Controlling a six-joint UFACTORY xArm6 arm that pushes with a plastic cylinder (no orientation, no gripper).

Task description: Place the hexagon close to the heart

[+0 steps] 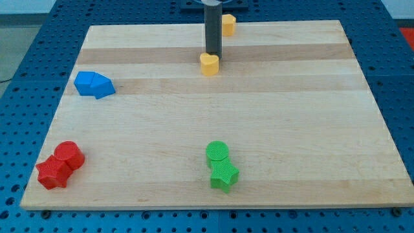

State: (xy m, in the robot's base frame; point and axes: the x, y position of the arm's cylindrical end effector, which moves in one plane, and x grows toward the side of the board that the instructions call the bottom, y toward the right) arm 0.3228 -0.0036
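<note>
A yellow heart block (209,65) lies on the wooden board (291,129), upper middle. A yellow hexagon block (228,24) sits near the board's top edge, up and a little right of the heart, with a clear gap between them. My dark rod comes down from the view's top, and my tip (213,54) stands just above the heart's top edge, touching it or nearly so. The hexagon is to the right of the rod and partly behind it.
Two blue blocks (94,85) lie together at the left. A red cylinder (69,155) and a red star (52,173) sit at the bottom left corner. A green cylinder (217,153) and a green star (224,175) sit at the bottom middle.
</note>
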